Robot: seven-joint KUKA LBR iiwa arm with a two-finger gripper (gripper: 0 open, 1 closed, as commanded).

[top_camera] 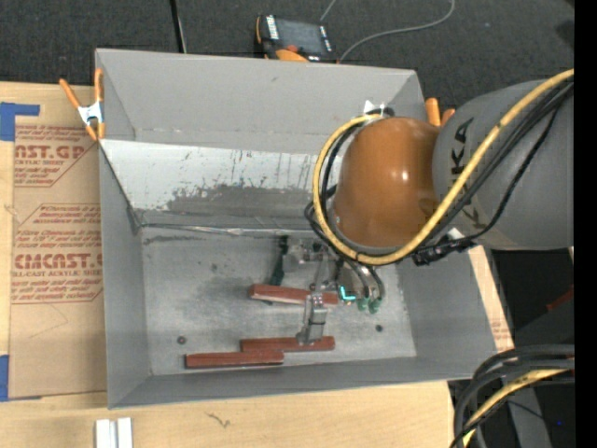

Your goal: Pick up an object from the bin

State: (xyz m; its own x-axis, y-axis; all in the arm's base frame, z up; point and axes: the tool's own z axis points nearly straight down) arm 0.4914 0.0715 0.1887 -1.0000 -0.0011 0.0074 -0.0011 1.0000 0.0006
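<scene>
My gripper (pixel 315 314) hangs below the arm's orange dome, low over the right middle of the bin floor. A flat reddish-brown bar (pixel 278 294) lies just to its left, and the bar's right end reaches the gripper. Whether it is held is unclear. A second brown bar (pixel 285 345) lies directly below the gripper, near the front wall. A small dark green piece (pixel 278 270) sits a little above the first bar.
A longer brown bar (pixel 233 360) lies along the bin's front wall, left of the second bar. Another green bit (pixel 374 302) shows at the gripper's right. The arm and dome cover the bin's right back part.
</scene>
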